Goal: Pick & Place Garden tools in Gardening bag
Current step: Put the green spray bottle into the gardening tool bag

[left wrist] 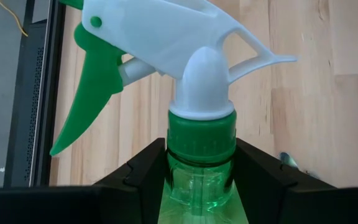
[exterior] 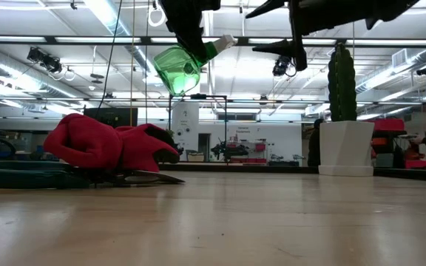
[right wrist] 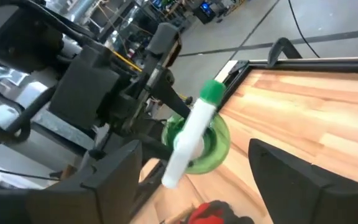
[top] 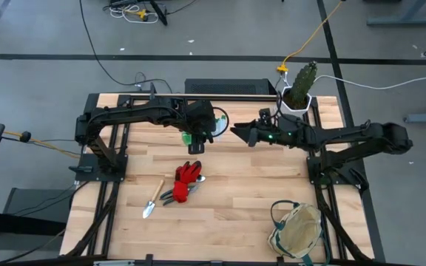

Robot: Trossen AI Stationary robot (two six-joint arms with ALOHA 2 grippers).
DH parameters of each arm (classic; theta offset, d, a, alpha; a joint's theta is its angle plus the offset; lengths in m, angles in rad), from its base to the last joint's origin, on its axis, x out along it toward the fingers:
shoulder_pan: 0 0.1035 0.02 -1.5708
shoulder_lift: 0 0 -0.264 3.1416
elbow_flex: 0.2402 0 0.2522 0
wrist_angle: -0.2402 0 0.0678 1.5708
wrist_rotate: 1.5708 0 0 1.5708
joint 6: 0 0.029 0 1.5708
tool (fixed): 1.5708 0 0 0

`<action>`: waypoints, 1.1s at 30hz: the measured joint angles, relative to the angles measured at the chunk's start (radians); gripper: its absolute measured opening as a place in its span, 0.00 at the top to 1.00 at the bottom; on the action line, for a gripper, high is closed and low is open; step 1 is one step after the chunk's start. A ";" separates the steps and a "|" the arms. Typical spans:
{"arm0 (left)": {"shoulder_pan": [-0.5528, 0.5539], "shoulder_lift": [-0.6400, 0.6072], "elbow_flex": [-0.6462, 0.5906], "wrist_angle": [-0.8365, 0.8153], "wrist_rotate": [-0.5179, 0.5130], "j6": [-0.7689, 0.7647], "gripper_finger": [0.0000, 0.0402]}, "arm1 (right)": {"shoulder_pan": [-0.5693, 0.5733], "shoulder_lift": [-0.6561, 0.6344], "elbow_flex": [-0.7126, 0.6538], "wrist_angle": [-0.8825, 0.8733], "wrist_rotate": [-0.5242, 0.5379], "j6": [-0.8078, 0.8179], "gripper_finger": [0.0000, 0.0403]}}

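Spray bottle (top: 191, 138) clamped in left gripper (top: 198, 139) above table, right gripper (top: 237, 132) spread open nearby, gloves (top: 188, 179) below, bag (top: 299, 230) far

Bare table (top: 257, 185) lies between gloves (top: 188, 174) and bag (top: 297, 230) (cactus (top: 302, 80) stands far back).

Light butcher-block wooden table (top: 257, 185), rectangular, with black frame posts at its left and right sides. Resting on it: a pair of red-and-black gloves (top: 187, 176) near the middle, bunched over dark-handled pruners (top: 170, 196); just left of these, a wooden-handled metal trowel (top: 152, 201) lying flat, blade toward the near edge. At the near right corner stands a round beige canvas bag with dark green trim (top: 298, 230), and at the far right corner a white pot holding a green cactus (top: 299, 89).
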 joint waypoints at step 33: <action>0.000 0.000 -0.001 0.001 -0.079 0.035 0.57 | -0.069 0.206 0.235 -0.198 0.002 0.148 0.30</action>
